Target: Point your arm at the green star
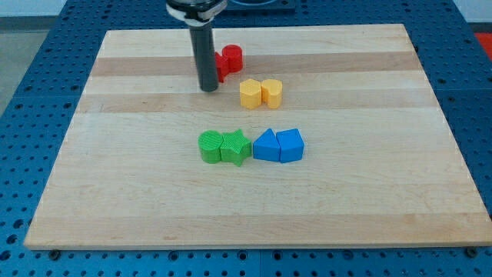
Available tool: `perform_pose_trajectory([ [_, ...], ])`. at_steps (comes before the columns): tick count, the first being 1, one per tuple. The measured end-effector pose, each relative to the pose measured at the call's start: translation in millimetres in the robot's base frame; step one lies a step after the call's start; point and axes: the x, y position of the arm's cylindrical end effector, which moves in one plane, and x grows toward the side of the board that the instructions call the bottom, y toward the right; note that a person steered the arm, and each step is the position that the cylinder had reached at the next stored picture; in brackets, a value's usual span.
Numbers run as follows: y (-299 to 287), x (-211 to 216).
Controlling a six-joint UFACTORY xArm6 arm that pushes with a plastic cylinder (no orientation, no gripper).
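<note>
The green star (237, 147) lies near the middle of the wooden board (115, 169), touching a green round block (210, 146) on its left. My tip (208, 88) stands on the board toward the view's top, well above the green star and apart from it. The rod partly hides a red block (220, 68) just to its right.
A red cylinder (232, 57) sits next to the rod at the view's top. Two yellow blocks (251, 93) (271, 91) lie side by side right of my tip. Two blue blocks (266, 146) (290, 145) lie right of the green star.
</note>
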Motion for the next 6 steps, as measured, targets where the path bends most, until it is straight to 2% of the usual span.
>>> perform_pose_trajectory([
  [1,-22.6,33.7],
  [2,-13.6,53.0],
  [6,118.3,103.4],
])
